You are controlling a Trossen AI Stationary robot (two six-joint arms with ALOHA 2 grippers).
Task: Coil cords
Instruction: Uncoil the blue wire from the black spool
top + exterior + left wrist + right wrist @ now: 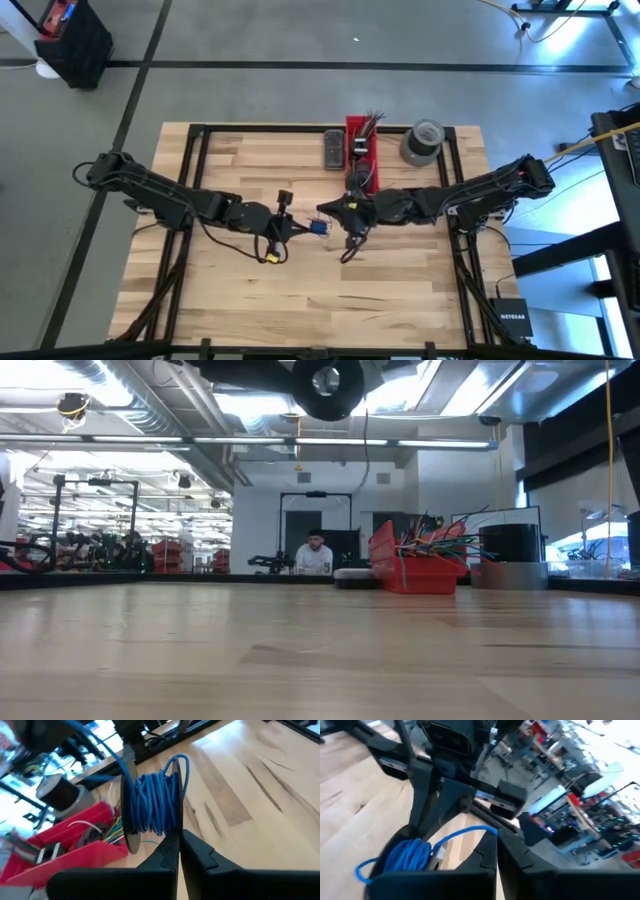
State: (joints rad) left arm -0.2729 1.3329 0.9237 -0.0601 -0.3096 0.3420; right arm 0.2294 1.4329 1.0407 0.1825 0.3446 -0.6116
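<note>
Landmark: red bin (360,146) at the far edge of the table (250,290), holding a bunch of multicoloured wire ends (440,545).
Blue cord (155,810): wound in a coil on a dark spool, lifted above the table, on the near side of the red bin and slightly towards the left arm.
Left hand (176,851): nearer than the red bin, fingers pressed together, pinching the lower edge of the blue coil's spool.
Right hand (496,851): just near of the red bin, facing the left hand; fingers closed on the free end of the blue cord, which arcs from the coil to its tips.
Dark cord (350,250): hangs in a loop from the right hand, nearer than the red bin.
Grey tape roll (422,141): just beside the red bin, on the right arm's side.
Dark flat device (333,149): just beside the red bin, on the left arm's side.
Person (316,553): seen in the low view, in the room behind the table, beyond the red bin.
</note>
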